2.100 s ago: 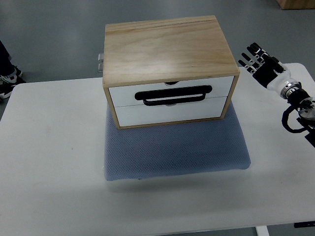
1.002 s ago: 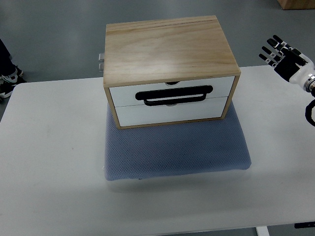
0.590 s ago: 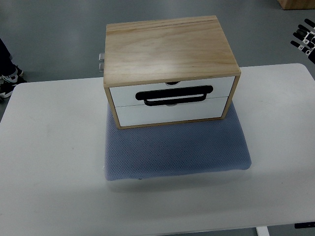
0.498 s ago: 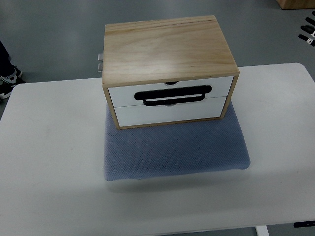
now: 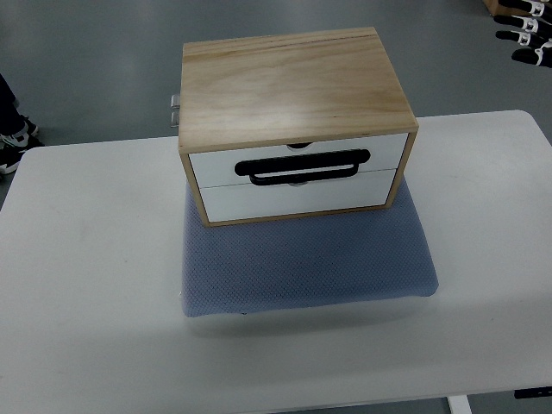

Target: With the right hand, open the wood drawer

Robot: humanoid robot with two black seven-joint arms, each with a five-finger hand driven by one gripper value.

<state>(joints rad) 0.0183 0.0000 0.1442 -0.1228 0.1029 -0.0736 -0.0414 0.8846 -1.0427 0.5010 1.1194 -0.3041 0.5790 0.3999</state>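
A wooden drawer box (image 5: 293, 86) stands on a blue-grey mat (image 5: 306, 259) on the white table (image 5: 86, 285). It has two white drawer fronts (image 5: 297, 177), both pushed in, with a black handle (image 5: 302, 166) across the seam between them. Only the black-and-white fingers of my right hand (image 5: 526, 34) show, at the top right corner, spread and holding nothing. The hand is far from the box, up and to its right, beyond the table's far edge. The left arm is out of view.
A person's shoe (image 5: 13, 142) shows at the left edge, on the grey floor (image 5: 86, 52) behind the table. A small metal fitting (image 5: 175, 108) sticks out at the box's back left. A brown box corner (image 5: 493, 5) sits at the top right.
My right hand has risen from beside the box's right side and moved up and right, off the table, until only its fingers show at the top right corner. The drawers stay shut.
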